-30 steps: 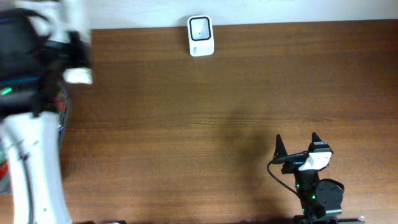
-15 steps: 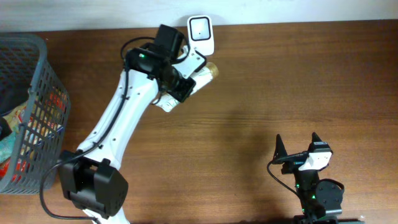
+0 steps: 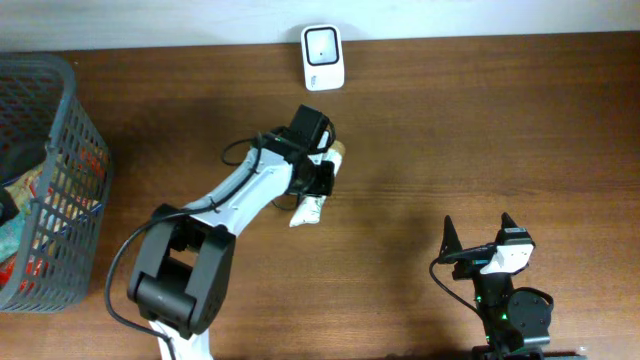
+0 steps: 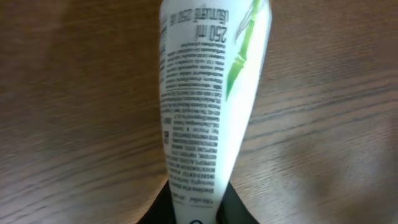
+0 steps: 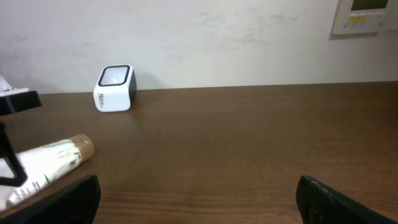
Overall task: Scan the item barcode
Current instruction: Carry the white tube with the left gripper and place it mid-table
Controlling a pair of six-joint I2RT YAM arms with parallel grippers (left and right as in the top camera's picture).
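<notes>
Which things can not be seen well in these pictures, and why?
- Barcode on the tube: none shows; left wrist view gives only blurred small print, and the bottom edge cuts the tube off.
- Tube's middle, overhead: covered by the left jaws.
- Basket contents, overhead: behind the mesh, cut by the left edge.
- Scanner window: too small in overhead and right wrist views.

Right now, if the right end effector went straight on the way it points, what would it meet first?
Probably only the back wall: the right end effector faces bare table, the scanner to its left.
</notes>
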